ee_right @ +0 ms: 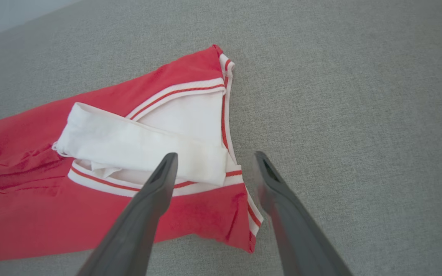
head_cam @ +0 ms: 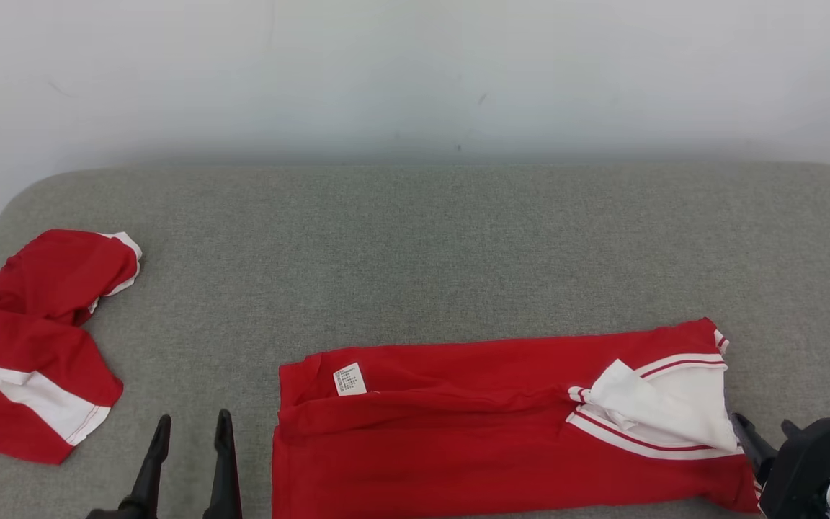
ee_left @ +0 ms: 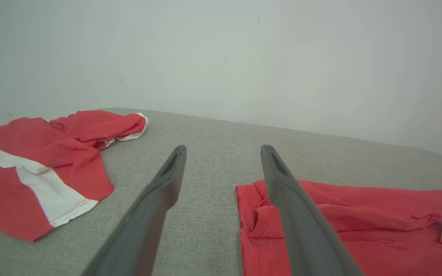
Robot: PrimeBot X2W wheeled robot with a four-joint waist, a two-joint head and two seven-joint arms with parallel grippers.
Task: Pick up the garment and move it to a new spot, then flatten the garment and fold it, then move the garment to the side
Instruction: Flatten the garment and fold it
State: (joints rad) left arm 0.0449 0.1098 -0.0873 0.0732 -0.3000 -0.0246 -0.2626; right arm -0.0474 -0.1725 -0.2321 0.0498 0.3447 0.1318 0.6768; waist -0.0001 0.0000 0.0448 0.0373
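Grey table [head_cam: 458, 238]: L gripper [head_cam: 194, 418], R gripper [ee_right: 215, 157] both gaping, empty; you're risking snagging folded garment [head_cam: 458, 432] flap at 3 o'clock, undoing fold.

R gripper [ee_right: 215, 154] comes up from 6 o'c, jaws wide apart, nothing btwn them. Red garment [ee_right: 33, 214] runs from 9 o'c to centre, lying folded on grey surface [ee_right: 359, 115]. White flap [ee_right: 140, 147] w/ red-striped trim sits at its end near centre. Finger at 7 o'c [ee_right: 138, 218] overlaps garment; finger at 5 o'c [ee_right: 288, 218] is over bare surface, just beside striped hem.
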